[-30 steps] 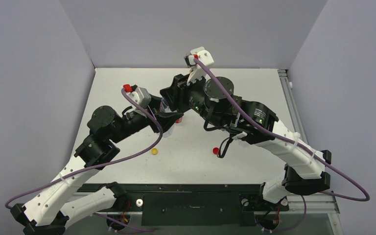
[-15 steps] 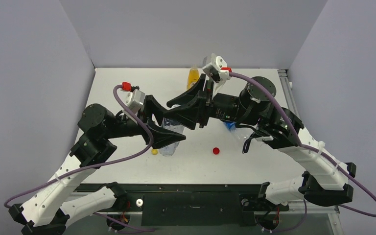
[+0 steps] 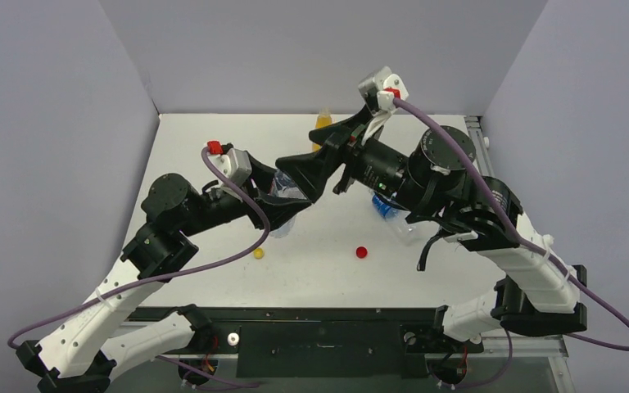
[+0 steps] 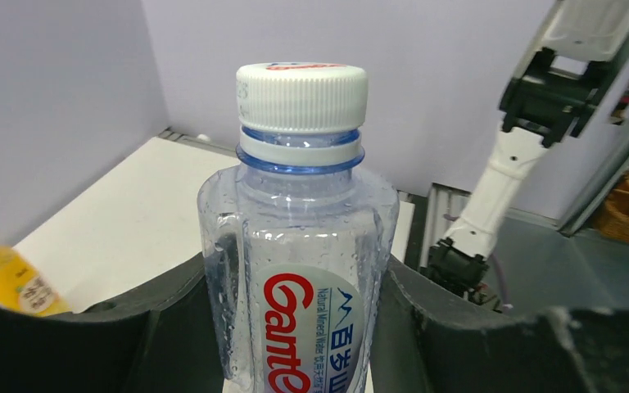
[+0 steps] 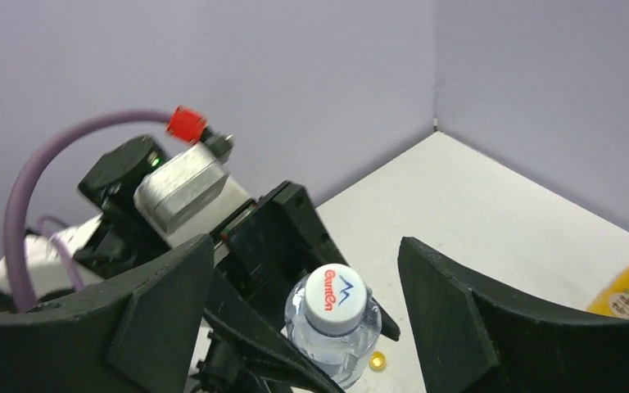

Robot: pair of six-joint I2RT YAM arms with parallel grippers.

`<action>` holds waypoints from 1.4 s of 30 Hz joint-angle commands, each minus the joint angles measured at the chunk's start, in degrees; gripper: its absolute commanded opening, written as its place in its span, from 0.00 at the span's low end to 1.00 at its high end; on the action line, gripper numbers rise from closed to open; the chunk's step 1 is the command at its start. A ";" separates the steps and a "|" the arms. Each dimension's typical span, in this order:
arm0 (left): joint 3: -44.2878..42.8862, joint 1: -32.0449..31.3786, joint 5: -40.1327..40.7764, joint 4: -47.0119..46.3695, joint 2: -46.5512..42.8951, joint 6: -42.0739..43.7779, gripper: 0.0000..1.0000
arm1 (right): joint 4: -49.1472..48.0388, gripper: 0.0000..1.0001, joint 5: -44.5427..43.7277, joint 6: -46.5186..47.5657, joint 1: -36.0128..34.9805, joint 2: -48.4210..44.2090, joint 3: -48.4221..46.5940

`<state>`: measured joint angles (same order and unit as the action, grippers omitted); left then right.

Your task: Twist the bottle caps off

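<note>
Right hand (image 5: 305,246) has let go and drawn back, its fingers now spread wide above the white cap (image 4: 301,97). The cap sits on the red-labelled bottle (image 4: 299,213), pinched by the left hand (image 4: 295,282) over the surface (image 3: 213,147), left of middle.

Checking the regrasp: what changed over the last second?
The right gripper opened: its jaws, shut before, now stand apart either side of the white cap, and its arm swung rightward. The left gripper still clamps the bottle, cap on; yellow cap and red cap lie unmoved.
</note>
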<state>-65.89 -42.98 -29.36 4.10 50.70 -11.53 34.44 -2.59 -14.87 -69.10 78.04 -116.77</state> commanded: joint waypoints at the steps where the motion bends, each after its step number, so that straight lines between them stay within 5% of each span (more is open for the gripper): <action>1: -0.15 0.18 8.91 -0.61 -0.63 5.58 0.03 | 5.98 0.75 -15.97 -3.31 -0.42 5.56 -5.89; 14: -0.20 0.16 13.38 -0.23 -0.13 5.97 0.02 | 5.33 0.46 -18.55 -5.09 -0.46 8.24 -5.84; 24: -0.19 0.21 11.70 -1.03 -0.20 3.33 0.02 | 5.56 0.00 -14.18 -3.45 0.22 7.58 -5.07; 33: -1.21 -0.23 -11.48 -6.54 -0.91 -9.70 0.02 | -9.03 0.00 24.23 0.52 5.43 -4.65 9.69; 40: -2.82 -0.47 -16.07 -6.73 -0.54 -12.00 0.01 | -8.99 0.00 34.05 -0.42 6.36 -4.84 11.21; 42: -2.60 -0.48 -15.58 -6.22 -0.62 -11.24 0.01 | -6.90 0.15 31.87 0.21 6.37 -4.42 10.48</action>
<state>-66.08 -43.48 -42.98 0.30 50.24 -21.10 27.44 23.00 -15.38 -62.59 73.34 -105.08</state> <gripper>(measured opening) 0.478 0.324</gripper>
